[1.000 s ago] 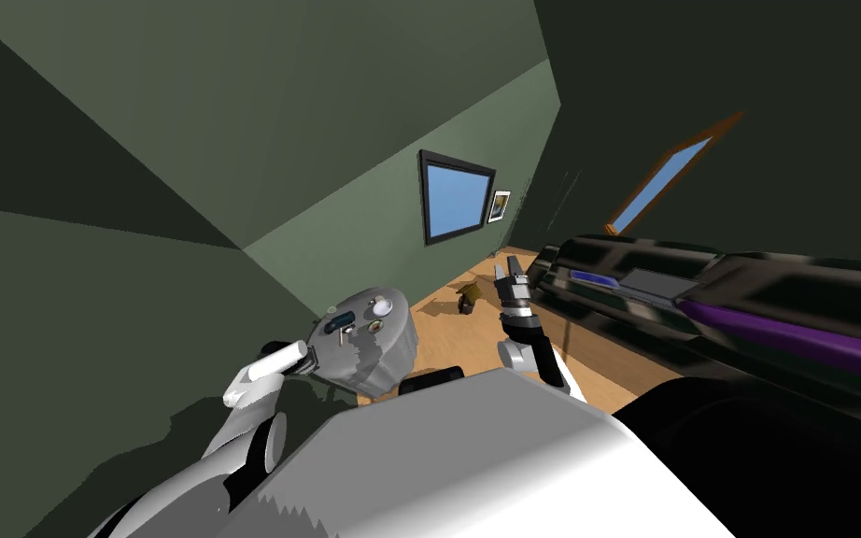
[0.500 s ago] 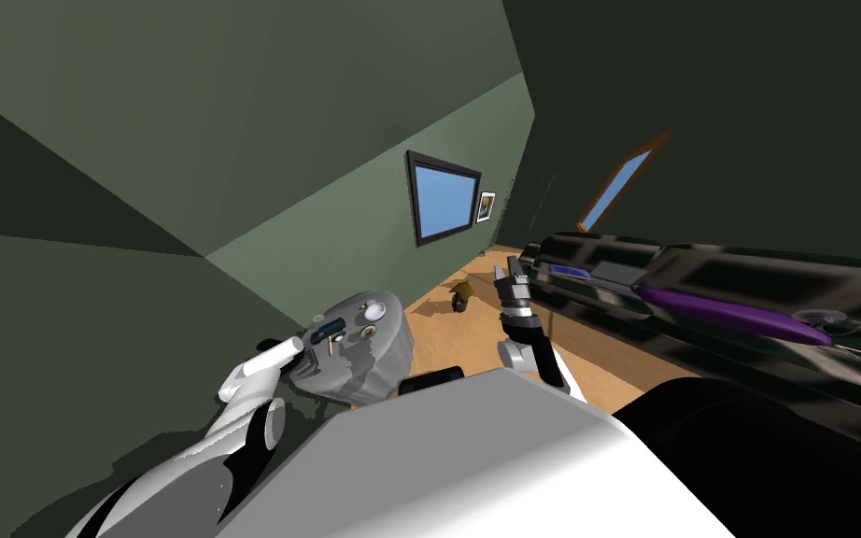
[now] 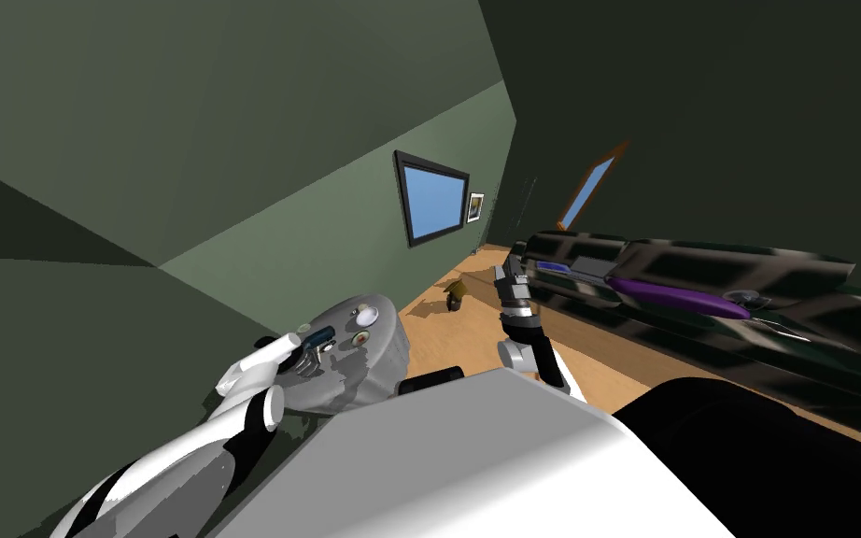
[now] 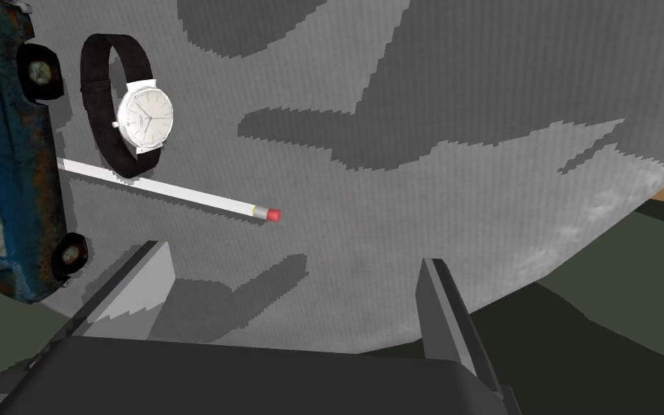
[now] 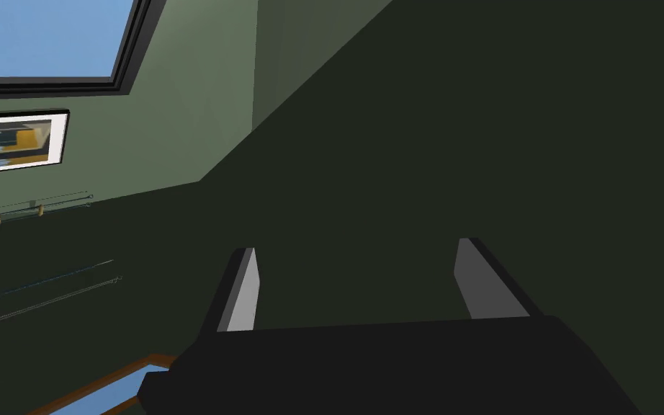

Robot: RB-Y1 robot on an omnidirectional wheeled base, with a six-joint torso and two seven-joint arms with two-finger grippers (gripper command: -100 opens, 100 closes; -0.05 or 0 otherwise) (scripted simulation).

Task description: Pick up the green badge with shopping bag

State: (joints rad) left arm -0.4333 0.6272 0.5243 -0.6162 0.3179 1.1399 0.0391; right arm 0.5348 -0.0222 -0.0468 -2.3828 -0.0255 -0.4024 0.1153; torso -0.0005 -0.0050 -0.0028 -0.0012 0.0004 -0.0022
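Green walls (image 3: 232,140); wooden floor (image 3: 449,338); black-framed window (image 3: 433,196); perhaps a counter (image 3: 699,271).

On the round grey bench (image 3: 377,360), the greenish disc (image 3: 360,339) at three o'clock from the left tool (image 3: 312,347) is too small for its face to be read. In the left wrist view, the blue toy car (image 4: 3,166) is cut off by the picture's edge. The watch (image 4: 140,119) strap covers part of the white pencil (image 4: 194,196).
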